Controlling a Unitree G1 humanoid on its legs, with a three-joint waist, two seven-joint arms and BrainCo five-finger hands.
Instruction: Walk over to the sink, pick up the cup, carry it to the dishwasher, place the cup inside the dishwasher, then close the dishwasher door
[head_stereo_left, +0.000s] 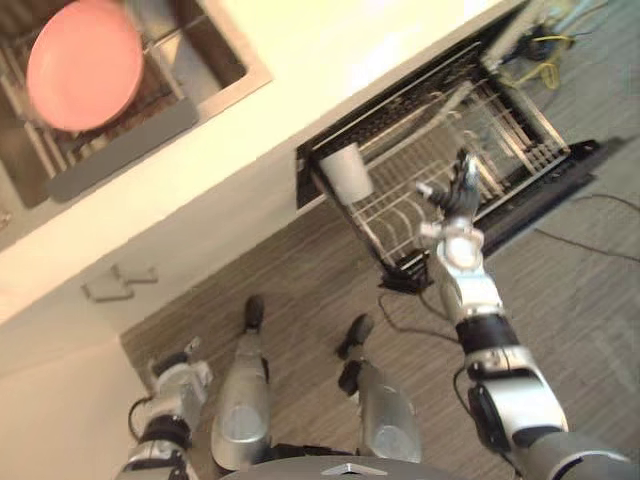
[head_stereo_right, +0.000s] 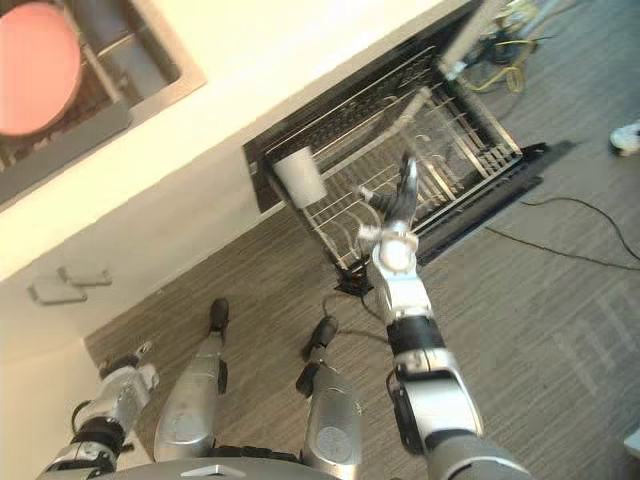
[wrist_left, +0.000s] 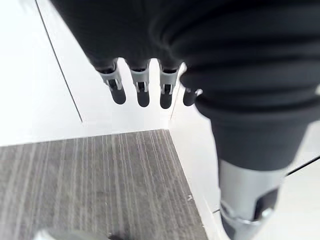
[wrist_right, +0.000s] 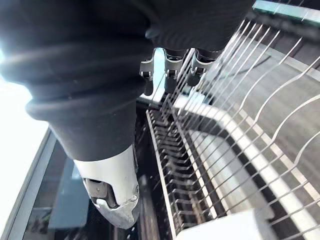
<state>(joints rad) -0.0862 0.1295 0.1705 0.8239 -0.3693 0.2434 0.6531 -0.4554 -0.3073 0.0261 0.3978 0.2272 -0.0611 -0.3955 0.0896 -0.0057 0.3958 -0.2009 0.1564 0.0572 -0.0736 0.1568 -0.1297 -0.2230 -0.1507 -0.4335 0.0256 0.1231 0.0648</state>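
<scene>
A pale grey cup (head_stereo_left: 347, 172) stands upright in the back left corner of the pulled-out wire rack (head_stereo_left: 505, 130) of the open dishwasher. My right hand (head_stereo_left: 458, 195) hovers over the middle of the rack, to the right of the cup and apart from it, with straight, spread fingers holding nothing. In the right wrist view its fingers (wrist_right: 170, 70) point along the rack wires (wrist_right: 215, 150). The dishwasher door (head_stereo_left: 560, 180) lies folded down over the floor. My left hand (head_stereo_left: 182, 382) hangs low by the white cabinet front, fingers (wrist_left: 142, 90) relaxed and empty.
A steel sink (head_stereo_left: 215, 65) set in the cream countertop (head_stereo_left: 330, 50) holds a pink plate (head_stereo_left: 85, 62) on a drying rack. Yellow cables (head_stereo_left: 535, 55) lie on the floor past the dishwasher. A person's shoe (head_stereo_right: 628, 136) is on the wood-look floor at the right.
</scene>
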